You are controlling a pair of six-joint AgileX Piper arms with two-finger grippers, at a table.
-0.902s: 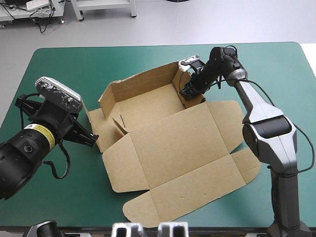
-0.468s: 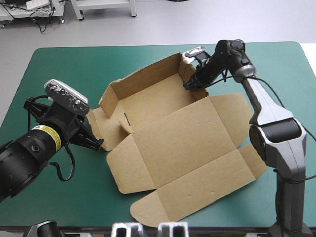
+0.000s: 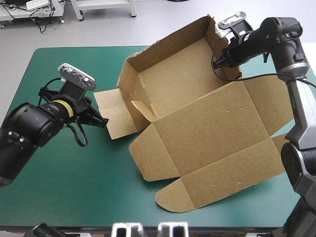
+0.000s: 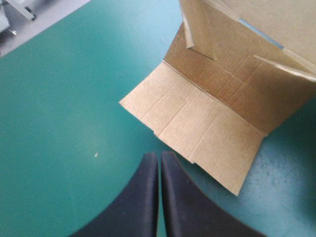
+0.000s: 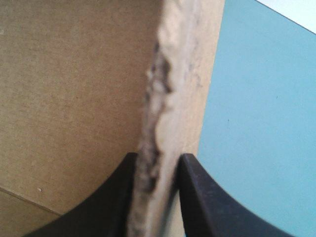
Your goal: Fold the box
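- Jaws of right gripper (image 3: 228, 53) are clamped on the box (image 3: 173, 84) — the worn edge of its far-right wall is pinched between the black fingers (image 5: 195, 197).
- Jaws of left gripper (image 4: 159, 157) are pressed together with nothing held; the tips are set high over the teal-green cover (image 3: 74, 187), just beside the loose side flap (image 4: 197, 123).
- Box is sat mid-table toward the far right; the held corner appears lifted.
- Done: back and side walls are raised.
- Left: side flap not tucked, lid panel (image 3: 212, 140) and its tabs laid flat — roughly halfway, it is judged.
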